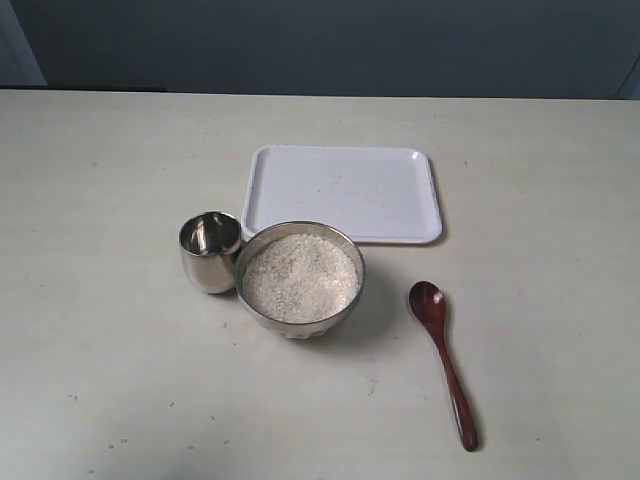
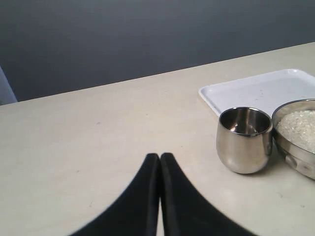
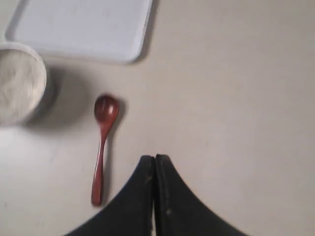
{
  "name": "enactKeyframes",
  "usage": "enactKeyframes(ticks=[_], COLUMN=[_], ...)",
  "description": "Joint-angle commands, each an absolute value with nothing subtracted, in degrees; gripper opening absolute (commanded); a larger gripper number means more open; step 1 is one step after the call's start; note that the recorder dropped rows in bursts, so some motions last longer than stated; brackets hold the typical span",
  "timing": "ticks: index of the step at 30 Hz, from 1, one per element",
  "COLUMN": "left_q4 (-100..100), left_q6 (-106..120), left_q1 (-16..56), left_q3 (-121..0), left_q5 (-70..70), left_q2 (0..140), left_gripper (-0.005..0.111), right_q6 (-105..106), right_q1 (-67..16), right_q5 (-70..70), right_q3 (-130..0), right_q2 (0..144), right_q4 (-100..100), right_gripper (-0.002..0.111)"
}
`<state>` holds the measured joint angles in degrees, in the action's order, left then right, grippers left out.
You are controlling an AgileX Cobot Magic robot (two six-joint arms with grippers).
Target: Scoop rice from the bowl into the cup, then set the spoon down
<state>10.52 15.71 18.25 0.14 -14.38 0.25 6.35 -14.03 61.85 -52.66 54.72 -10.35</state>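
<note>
Currently moving my right gripper, left one still | left gripper [image 2: 160,162] and right gripper [image 3: 155,160] clenched on nothing | spoon [image 1: 443,360] flat on the table, right of bowl [image 1: 300,327], on my right gripper's side, so likely its pick | cup [image 1: 210,252] just left of bowl, probably for a short carry | rice [image 1: 300,277] heaped in bowl | white tray [image 1: 345,190] behind bowl | pale table [image 1: 120,350], dark wall [image 1: 330,45] beyond

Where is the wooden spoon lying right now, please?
In the exterior view, the wooden spoon lies on the table right of the steel bowl, its scoop end toward the white tray.
</note>
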Motion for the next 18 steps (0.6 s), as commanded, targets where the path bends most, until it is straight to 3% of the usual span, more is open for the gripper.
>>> enactKeyframes(ticks=[1,7,15,18], left_q4=[10.4,10.4,10.4,10.4], left_q6=[15.6,15.6,15.6,15.6], left_q1=[18.4,18.4,18.4,18.4], left_q3=[0.0,0.0,0.0,0.0], left_q5=[-13.7,-13.7,-13.7,-13.7], left_q2=[0.0,0.0,0.0,0.0], left_gripper=[0.001,0.001,0.001,0.001], right_q6=[-0.8,-13.5,-7.0,-7.0], right_q1=[-22.5,-33.2,-44.3,-45.8], right_q5=[67.8,67.1,54.7,52.1], right_q3=[-53.0,-52.9,-52.9,-52.9], right_q2=[67.6,80.5,91.1,93.1], right_q4=[-6.1,-1.0,-4.5,-4.4], right_gripper=[-0.001,-0.001,-0.001,0.006])
